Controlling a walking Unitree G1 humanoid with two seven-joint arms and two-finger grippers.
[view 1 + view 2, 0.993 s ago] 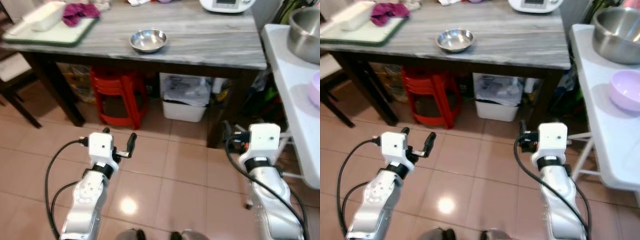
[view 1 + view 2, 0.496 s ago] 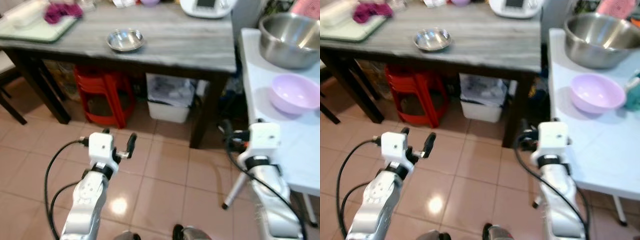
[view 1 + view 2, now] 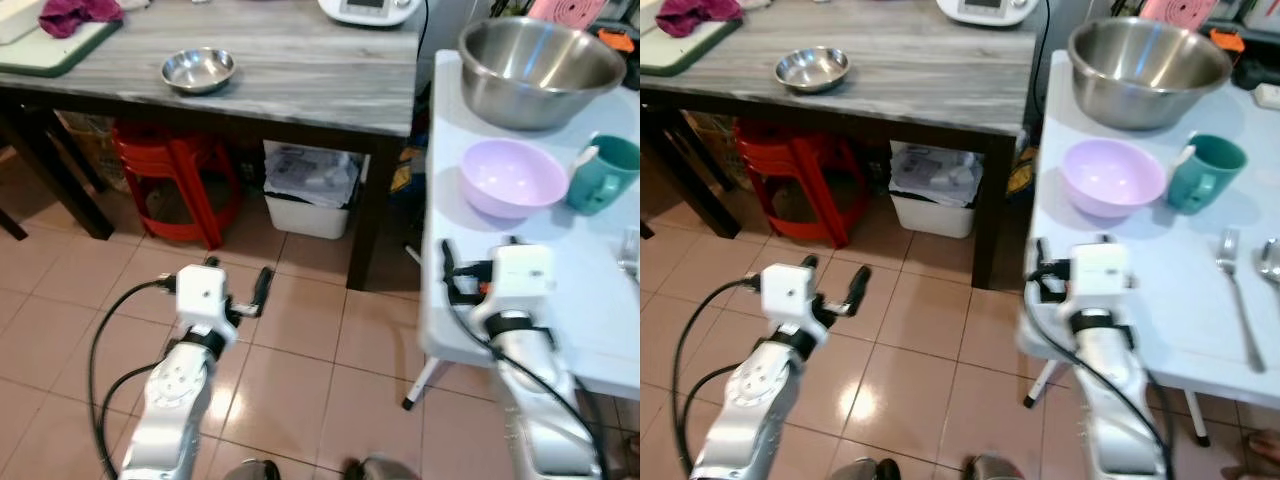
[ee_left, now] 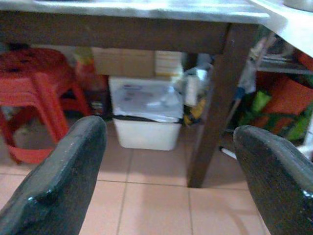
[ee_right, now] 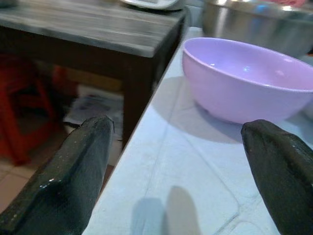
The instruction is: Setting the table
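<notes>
Grey wood-grain table [image 3: 300, 70] spans the far left and centre, on dark legs over a tiled floor [image 3: 60, 330]. White folding table [image 3: 1160, 290] stands just to its right, nearest the robot's right side.

Under the grey table: red plastic stool [image 3: 170, 180] to the left, white bin [image 3: 310, 190] with a bag in it beside the table leg.

On the grey table: green tray [image 3: 50, 45] at the far left corner with a crumpled purple cloth [image 3: 78, 12] on it; small steel bowl [image 3: 198, 70] near the front edge, well apart from the tray; white appliance [image 3: 368, 10] at the back.

On the white table, far to near: large steel mixing bowl [image 3: 1148, 68]; lilac bowl [image 3: 1112, 177] in front of it; teal mug [image 3: 1205, 170] just beside the lilac bowl on its right; fork [image 3: 1236, 280] lying flat nearer the right edge, with a spoon [image 3: 1270, 258] partly cut off by the frame beside it.

Right gripper [image 5: 176, 166] hovers over the near left corner of the white table, fingers spread wide, holding nothing, pointed at the lilac bowl, which sits near but apart from it.

Left gripper [image 3: 240, 290] is held high over the floor tiles, at about table-top height, fingers also apart and empty, aimed toward the bin and table leg.
</notes>
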